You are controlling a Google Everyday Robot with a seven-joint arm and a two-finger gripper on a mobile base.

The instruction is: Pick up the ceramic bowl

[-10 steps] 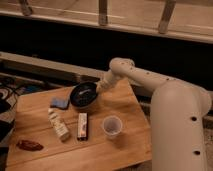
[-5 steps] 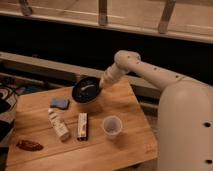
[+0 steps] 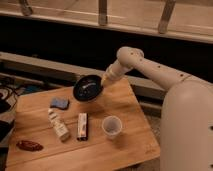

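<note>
The ceramic bowl [image 3: 88,88] is round, black and glossy with pale streaks inside. It is off the wooden table [image 3: 125,102], tilted with its inside facing the camera, above the table's back edge. My gripper [image 3: 103,83] is at the bowl's right rim, at the end of the white arm [image 3: 145,65] reaching in from the right, and it holds the bowl up by that rim.
On the table lie a blue sponge-like piece [image 3: 59,103], a small white bottle on its side [image 3: 58,125], a flat snack bar packet [image 3: 82,125], a translucent plastic cup [image 3: 111,126] and a dark red packet [image 3: 29,145]. A pale ledge runs behind the table.
The bowl has been lifted higher, moving up and toward the back with the gripper at its rim.
</note>
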